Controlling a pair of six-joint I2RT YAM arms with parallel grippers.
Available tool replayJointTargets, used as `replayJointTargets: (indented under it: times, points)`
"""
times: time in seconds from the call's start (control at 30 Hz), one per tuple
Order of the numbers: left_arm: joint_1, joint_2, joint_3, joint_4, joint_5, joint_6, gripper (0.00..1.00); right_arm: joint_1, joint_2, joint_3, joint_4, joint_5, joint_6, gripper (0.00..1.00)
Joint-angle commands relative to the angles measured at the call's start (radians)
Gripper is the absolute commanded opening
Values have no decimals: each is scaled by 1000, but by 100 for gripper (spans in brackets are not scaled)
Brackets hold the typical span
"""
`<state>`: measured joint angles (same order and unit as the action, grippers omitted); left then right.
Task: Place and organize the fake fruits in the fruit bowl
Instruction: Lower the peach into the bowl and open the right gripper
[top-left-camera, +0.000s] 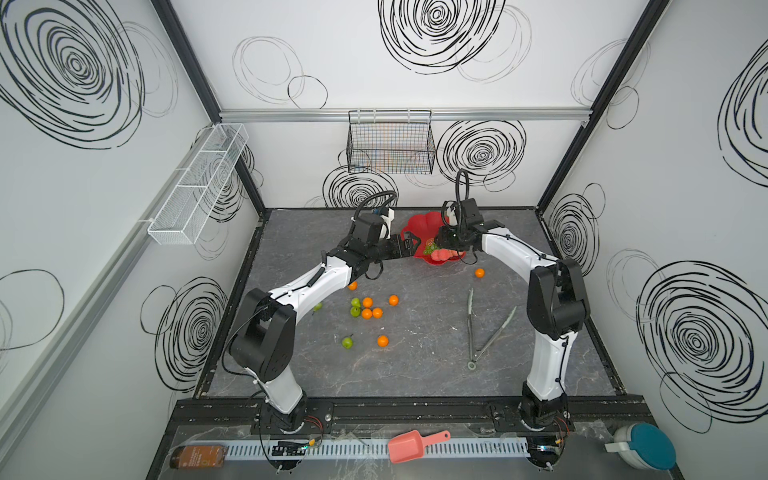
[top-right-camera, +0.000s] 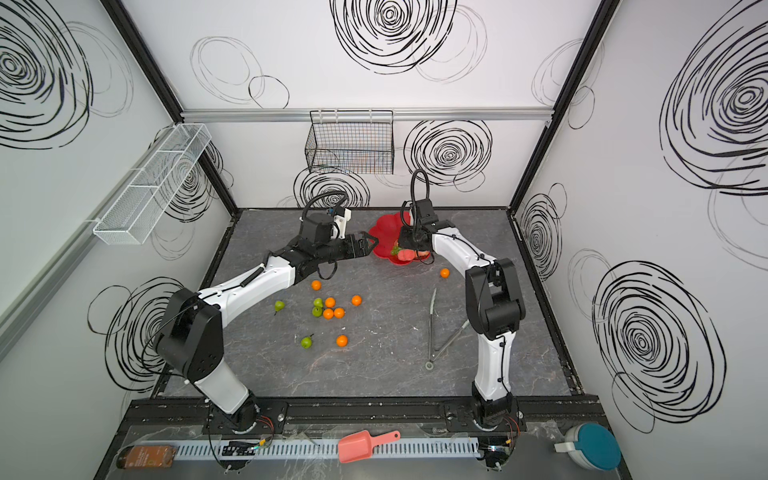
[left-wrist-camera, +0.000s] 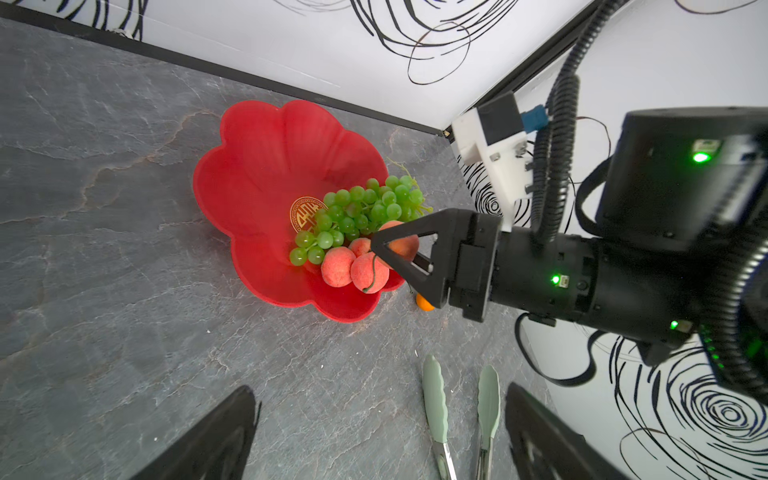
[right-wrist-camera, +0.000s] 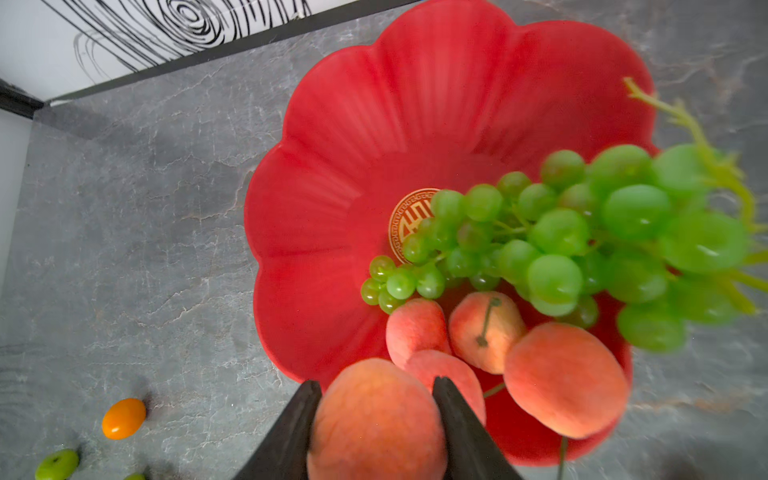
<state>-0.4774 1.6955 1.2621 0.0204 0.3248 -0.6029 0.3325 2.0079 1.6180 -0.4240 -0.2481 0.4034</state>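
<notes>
The red flower-shaped fruit bowl (top-left-camera: 417, 224) (top-right-camera: 384, 230) (left-wrist-camera: 266, 174) (right-wrist-camera: 374, 124) sits near the back of the table. A bunch of green grapes (left-wrist-camera: 357, 212) (right-wrist-camera: 561, 237) and several pink-red peaches (left-wrist-camera: 336, 268) (right-wrist-camera: 565, 378) lie in it. My right gripper (right-wrist-camera: 376, 384) (top-left-camera: 440, 243) hangs over the bowl's near rim, shut on a peach (right-wrist-camera: 376, 419) (left-wrist-camera: 401, 245). Just left of the bowl, my left gripper (left-wrist-camera: 380, 390) (top-left-camera: 411, 241) is open and holds nothing. Several oranges (top-left-camera: 367, 302) and green pears (top-left-camera: 347, 342) lie loose mid-table. One orange (top-left-camera: 479, 273) lies right of the bowl.
Green-tipped metal tongs (top-left-camera: 484, 328) (left-wrist-camera: 434, 399) lie spread on the right side of the table. A black wire basket (top-left-camera: 390, 143) hangs on the back wall, a white mesh one (top-left-camera: 199, 183) on the left wall. A pink scoop (top-left-camera: 411, 445) and a bottle (top-left-camera: 197, 456) lie at the front edge.
</notes>
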Motion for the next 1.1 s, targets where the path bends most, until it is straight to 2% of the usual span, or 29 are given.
replayJointTargets:
  times: [0.0, 0.27, 0.53, 0.8, 1.07]
  points:
    - [7, -5, -15, 53, 20, -9, 96, 31, 58, 83, -95, 27, -46, 45]
    - [8, -7, -16, 53, 23, -9, 96, 37, 159, 187, -162, 55, -62, 46]
    - [8, -8, -18, 57, 31, -12, 96, 37, 199, 217, -180, 60, -70, 49]
    - [9, -8, -18, 58, 34, -12, 96, 38, 197, 232, -189, 60, -70, 55]
    - [5, -11, -16, 57, 35, -5, 96, 36, 135, 249, -209, 61, -72, 54]
